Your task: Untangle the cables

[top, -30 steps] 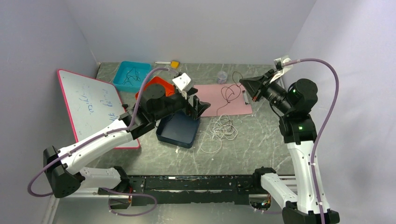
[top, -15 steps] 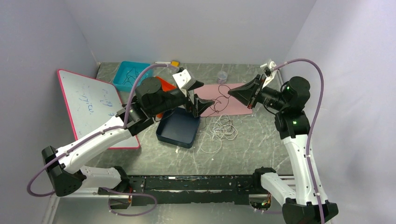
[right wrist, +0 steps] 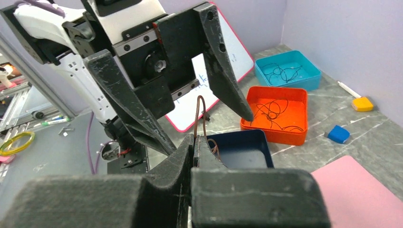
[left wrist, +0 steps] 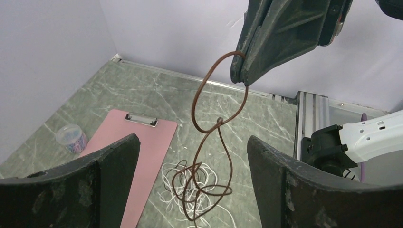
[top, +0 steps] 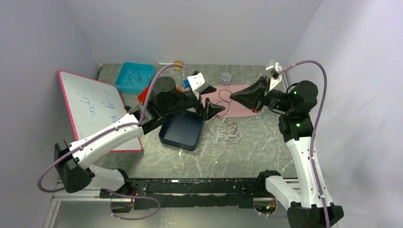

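Observation:
A brown cable [left wrist: 197, 102] hangs in loose loops from my right gripper [left wrist: 240, 78], which is shut on its top loop and holds it in the air. Its lower loops dangle above a tangle of white cables [left wrist: 164, 175] lying on the table [top: 266, 142]. My left gripper [left wrist: 192, 138] is open, its jaws wide apart on either side of the hanging cable and not touching it. From above, the left gripper [top: 215, 98] faces the right gripper [top: 233, 97] over the white tangle [top: 227, 130]. In the right wrist view the cable [right wrist: 200, 109] rises from the shut right gripper [right wrist: 194, 137].
A pink clipboard [top: 240, 107] lies behind the tangle. A dark blue tray [top: 178, 135] sits left of it, under the left arm. An orange tray [right wrist: 273, 133] and a teal tray [right wrist: 304, 80] hold dark cables. A whiteboard [top: 90, 104] is far left, a small clear cup [top: 226, 78] at the back.
My right gripper has moved left and carried the brown cable with it. My left arm has swung right, its open jaws now close to the hanging cable.

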